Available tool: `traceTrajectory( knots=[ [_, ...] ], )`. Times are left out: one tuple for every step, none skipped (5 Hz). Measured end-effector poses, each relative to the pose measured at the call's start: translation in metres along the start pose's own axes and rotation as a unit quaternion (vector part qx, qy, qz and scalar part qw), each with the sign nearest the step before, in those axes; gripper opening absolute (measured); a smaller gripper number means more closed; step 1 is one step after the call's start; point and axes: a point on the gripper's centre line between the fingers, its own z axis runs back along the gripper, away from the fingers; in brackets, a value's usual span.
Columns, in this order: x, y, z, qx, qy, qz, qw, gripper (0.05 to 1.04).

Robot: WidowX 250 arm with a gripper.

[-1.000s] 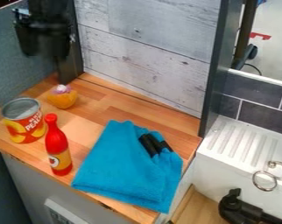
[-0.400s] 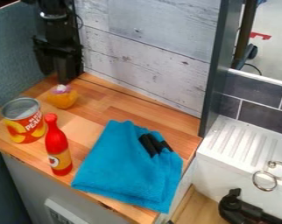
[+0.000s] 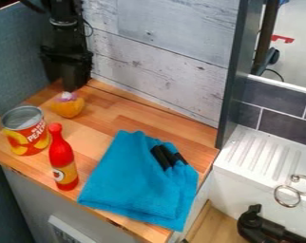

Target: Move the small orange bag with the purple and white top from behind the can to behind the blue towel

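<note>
The black gripper (image 3: 71, 84) hangs at the upper left of the camera view, just above and behind a small orange cup-like toy (image 3: 68, 106) with a purple and white top. A tin can (image 3: 27, 131) with a red and yellow label stands at the left of the wooden counter (image 3: 127, 116). In front of it, to the right, a red bottle (image 3: 63, 159) with a yellow label is upright. A folded blue cloth (image 3: 133, 182) lies at the counter's front right, with two black strips (image 3: 165, 156) on it.
A whitewashed plank wall (image 3: 162, 42) backs the counter, and a teal panel (image 3: 19, 61) borders its left side. A dark upright post (image 3: 237, 71) stands at the right back corner. Beyond it are a white sink (image 3: 270, 166) with metal rings (image 3: 289, 191) and a black faucet (image 3: 257, 225).
The arm and gripper have come down and to the right, from above the counter's back left corner to near the orange toy. The objects on the counter have stayed put.
</note>
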Motion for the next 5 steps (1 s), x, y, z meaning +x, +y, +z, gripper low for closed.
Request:
traceTrajectory(
  knots=[
    [0.009, 0.001, -0.011, -0.002, 0.009, 0.01, 0.9999, 1.003],
    [0.013, 0.001, -0.021, -0.005, 0.017, 0.02, 0.9996, 1.003],
    [0.017, 0.0, -0.038, -0.02, 0.03, 0.032, 0.9988, 1.003],
    [0.018, 0.007, -0.062, -0.036, 0.06, 0.041, 0.9967, 1.003],
    [0.017, 0.006, -0.066, -0.041, 0.07, 0.039, 0.9959, 0.964]
  ],
)
